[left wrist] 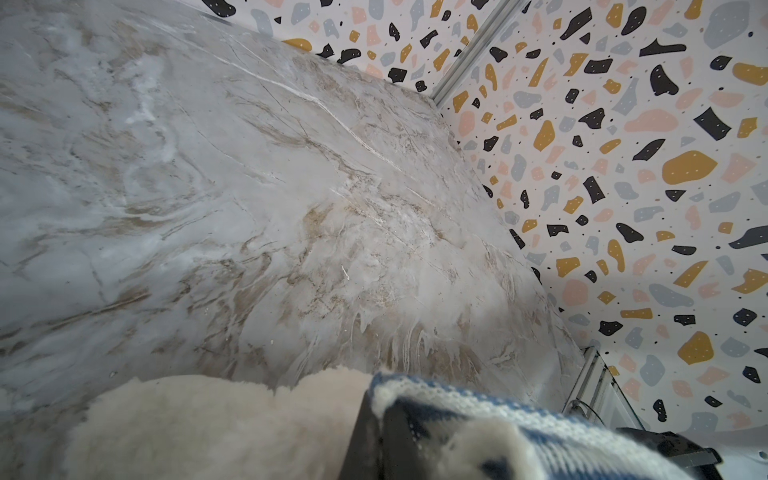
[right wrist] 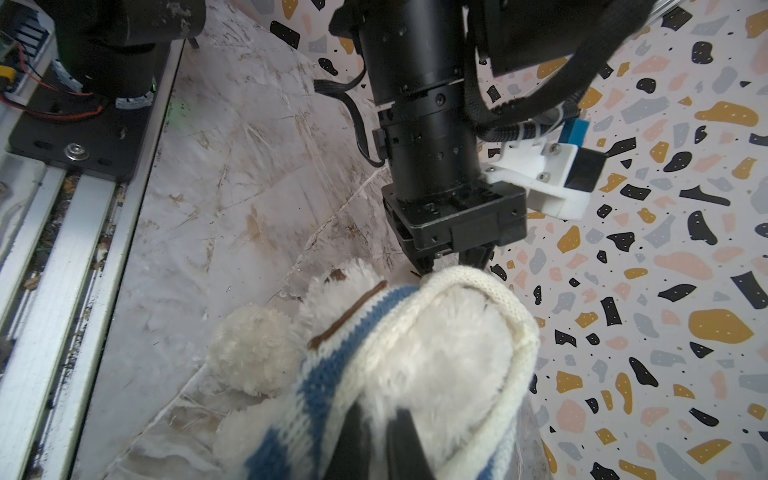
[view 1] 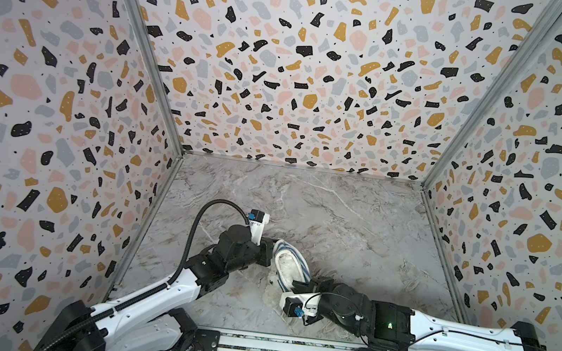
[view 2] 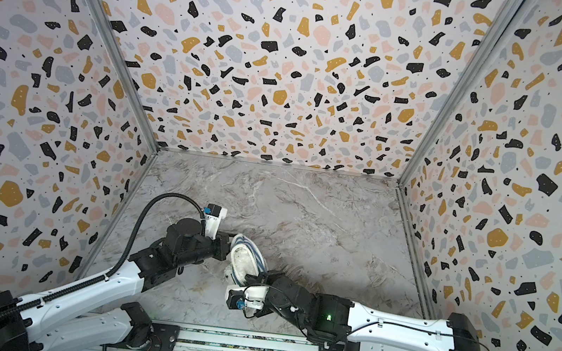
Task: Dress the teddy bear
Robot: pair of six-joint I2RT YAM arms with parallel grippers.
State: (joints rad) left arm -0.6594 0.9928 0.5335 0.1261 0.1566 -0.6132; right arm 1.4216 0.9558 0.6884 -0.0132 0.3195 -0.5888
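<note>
The teddy bear [view 1: 286,266] is white and fluffy and lies on the marble table between my two grippers. A blue-and-white striped shirt [view 1: 301,260] is stretched open around its body. My left gripper [view 1: 271,252] is shut on the shirt's far hem [left wrist: 419,395], with the bear's fur [left wrist: 199,428] beside it. My right gripper [view 1: 309,284] is shut on the near hem [right wrist: 515,374], and fur [right wrist: 440,345] fills the opening. Two round fluffy parts of the bear [right wrist: 253,349] stick out beside the shirt. Both top views show the same hold on the shirt [view 2: 254,254].
Terrazzo-patterned walls [view 1: 58,117] close in the marble table [view 1: 340,221] on three sides. A metal rail [view 1: 286,350] with the arm bases runs along the front edge. The left arm's cable [view 1: 209,207] loops above it.
</note>
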